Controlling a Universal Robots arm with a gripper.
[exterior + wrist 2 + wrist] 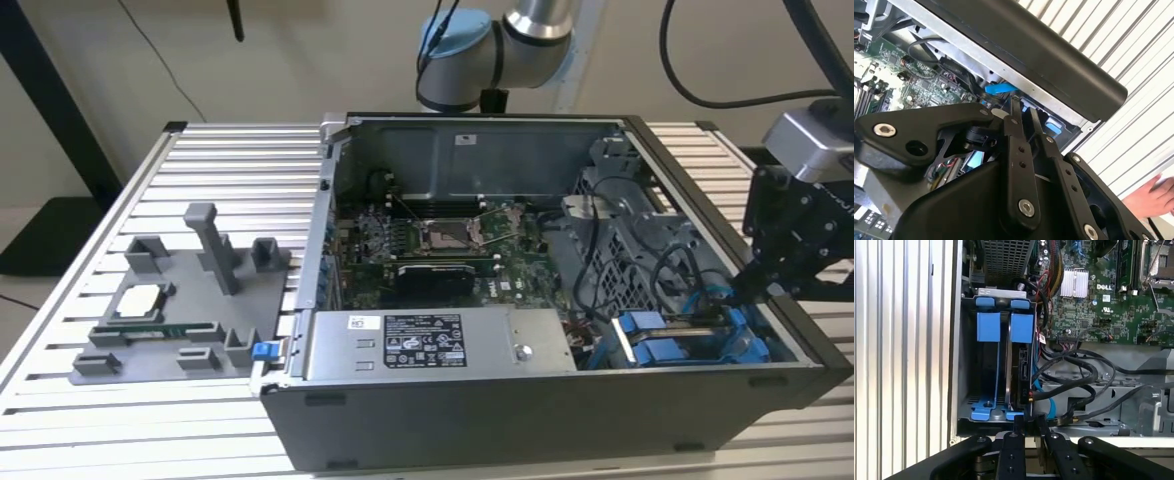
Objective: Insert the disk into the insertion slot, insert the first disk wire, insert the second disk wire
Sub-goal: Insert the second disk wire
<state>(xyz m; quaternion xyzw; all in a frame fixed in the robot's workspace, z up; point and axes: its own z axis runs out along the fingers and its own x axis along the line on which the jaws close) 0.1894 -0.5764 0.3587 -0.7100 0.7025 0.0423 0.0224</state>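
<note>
Disk (1019,370) sits in the insertion slot (1015,415). It is stiff and breakable, so I would hold the blue frame (1022,327). My hand (1030,421) is open.

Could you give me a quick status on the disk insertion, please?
Gripper close by the drive cage. Disk sitting in the cage, in its blue carrier. Black cables bunched right beside the disk.

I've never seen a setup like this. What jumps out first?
An open computer case sits in the middle of a slatted metal table, its green circuit board laid bare. In the case's near corner, at the exterior view's right, the drive cage stands out in bright blue plastic, and the black gripper hangs close by it.
</note>
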